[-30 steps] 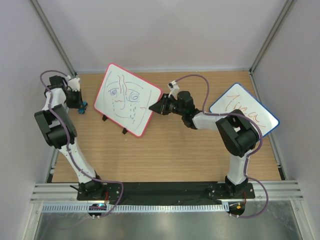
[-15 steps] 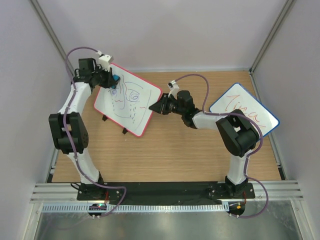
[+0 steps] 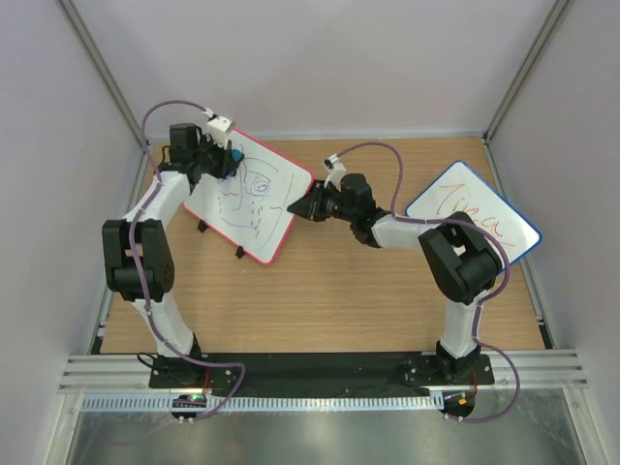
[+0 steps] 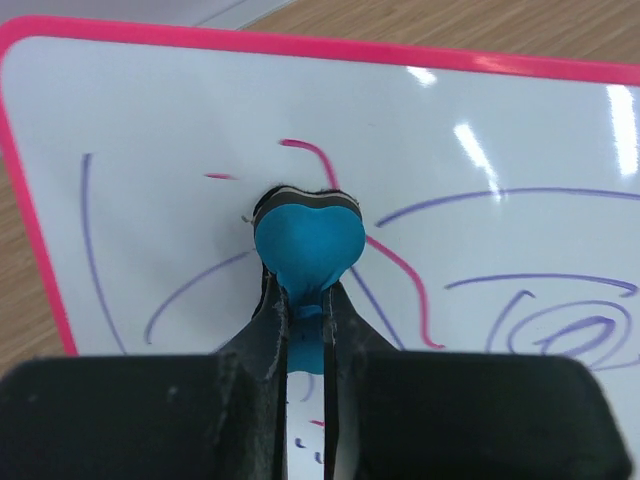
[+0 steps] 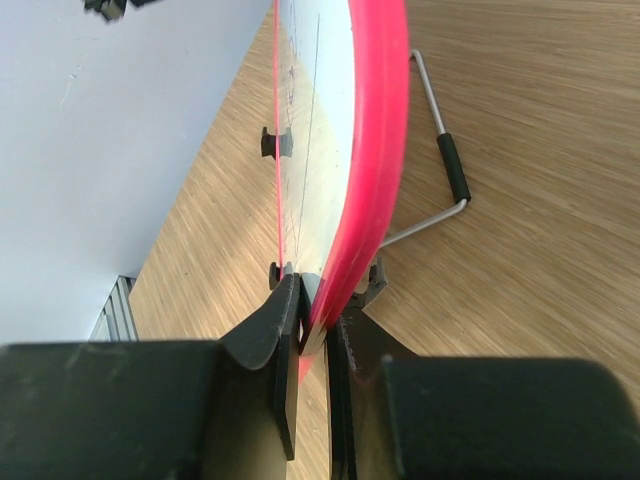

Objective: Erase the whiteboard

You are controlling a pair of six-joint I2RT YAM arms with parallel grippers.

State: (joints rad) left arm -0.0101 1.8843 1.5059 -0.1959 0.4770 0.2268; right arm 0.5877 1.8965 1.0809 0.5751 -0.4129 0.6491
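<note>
The whiteboard (image 3: 260, 203) with a red-pink frame stands tilted on wire feet at the back left, with purple and red scribbles on it. Its upper left part still has lines on it. My left gripper (image 3: 231, 155) is shut on a blue eraser (image 4: 308, 235) and presses it against the board face (image 4: 480, 140) near the top corner. My right gripper (image 3: 303, 208) is shut on the board's right edge (image 5: 370, 180), which shows edge-on in the right wrist view.
A blue-framed board (image 3: 472, 222) with orange writing lies at the back right. A wire stand leg (image 5: 450, 170) of the whiteboard sticks out over the wooden table (image 3: 329, 300). White walls close in the back and both sides.
My left arm swung from the far left onto the whiteboard with the blue eraser and moved right along its top; scribbles at the upper left are still there. The right gripper held still.
</note>
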